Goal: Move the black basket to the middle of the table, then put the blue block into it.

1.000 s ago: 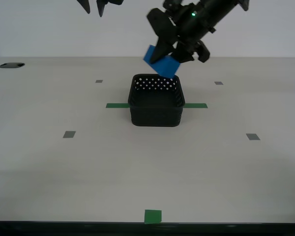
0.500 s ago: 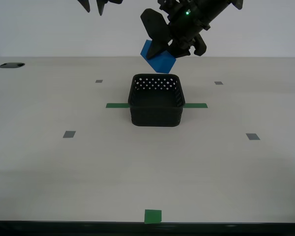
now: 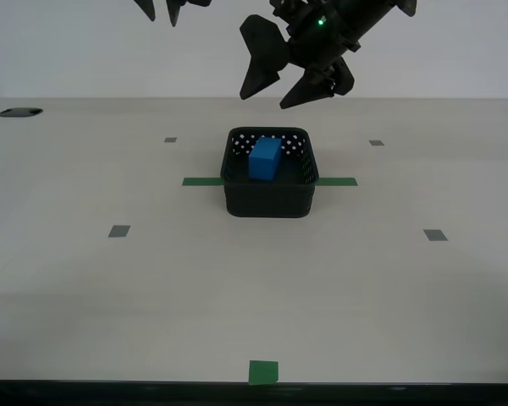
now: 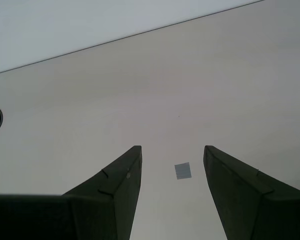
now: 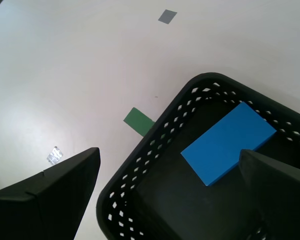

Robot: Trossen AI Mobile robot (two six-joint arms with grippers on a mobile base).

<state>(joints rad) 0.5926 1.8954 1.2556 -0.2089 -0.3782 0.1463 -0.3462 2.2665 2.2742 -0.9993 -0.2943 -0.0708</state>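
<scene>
Nearest the camera in the exterior view, a flat green tape square (image 3: 263,372) is seen at the edge of the wide off-white table (image 3: 110,304), with small grey squares (image 3: 118,231) farther in. Midway across, the rectangular black plastic basket with perforated walls (image 3: 268,196) is set on the green tape line (image 3: 201,182), which fits the middle spot the task asks for. Inside it the small bright-blue cuboid block (image 3: 265,159) is found, lying within the walls and free of any grip. Directly above the basket my first gripper (image 3: 273,85) is held with its fingers spread wide and empty, a pose suited to a release over the opening. Farther back, my second gripper (image 4: 172,195) is kept high over bare table, fingers apart on nothing, apparently parked clear. Both steps are judged done.
</scene>
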